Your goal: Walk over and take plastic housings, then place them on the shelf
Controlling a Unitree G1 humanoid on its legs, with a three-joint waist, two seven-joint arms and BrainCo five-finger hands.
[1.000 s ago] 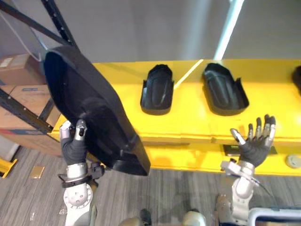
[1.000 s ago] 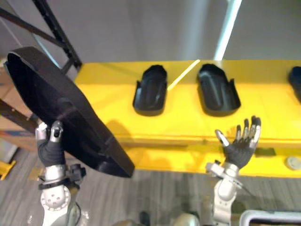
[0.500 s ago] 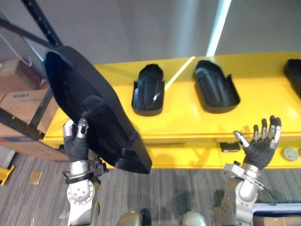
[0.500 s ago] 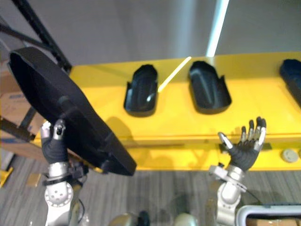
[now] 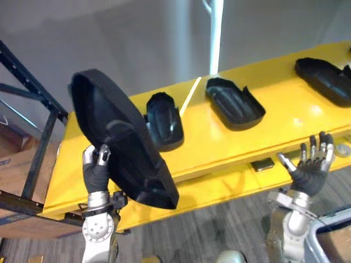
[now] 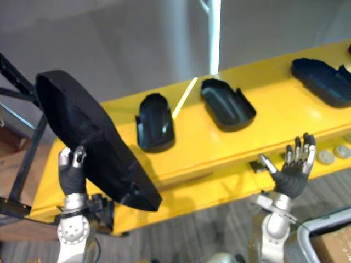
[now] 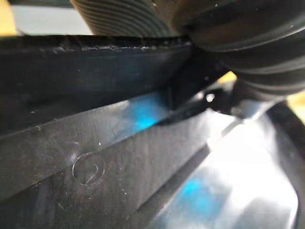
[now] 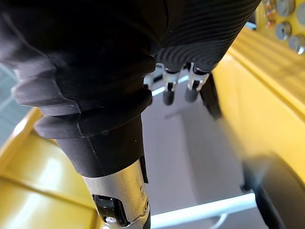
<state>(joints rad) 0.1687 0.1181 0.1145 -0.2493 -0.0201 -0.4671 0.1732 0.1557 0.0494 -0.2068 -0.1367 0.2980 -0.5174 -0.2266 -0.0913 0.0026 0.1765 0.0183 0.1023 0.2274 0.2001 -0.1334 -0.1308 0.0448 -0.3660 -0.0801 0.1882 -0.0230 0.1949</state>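
Observation:
A large black plastic housing (image 5: 118, 139) stands tilted in front of the yellow shelf (image 5: 219, 139), held up at the left. My left hand (image 5: 96, 170) is shut on its lower edge, thumb and fingers pinching the rim; the left wrist view shows its glossy inner face (image 7: 143, 167) from very close. Three more black housings lie on the shelf top: a small one (image 5: 163, 120), a wider one (image 5: 235, 102) and one at the far right (image 5: 323, 80). My right hand (image 5: 311, 167) is raised in front of the shelf's lower edge, fingers spread and holding nothing.
A dark metal rack frame (image 5: 30, 104) stands at the left with a cardboard box (image 5: 13, 159) behind it. Small round parts (image 6: 333, 154) sit on the shelf's lower ledge at the right. A grey bin corner (image 5: 329, 241) shows at bottom right.
The camera has swung, so the shelf now runs slanted and has shifted left. The held housing stays in my left hand, lowered slightly closer to the shelf. My right hand remains spread.

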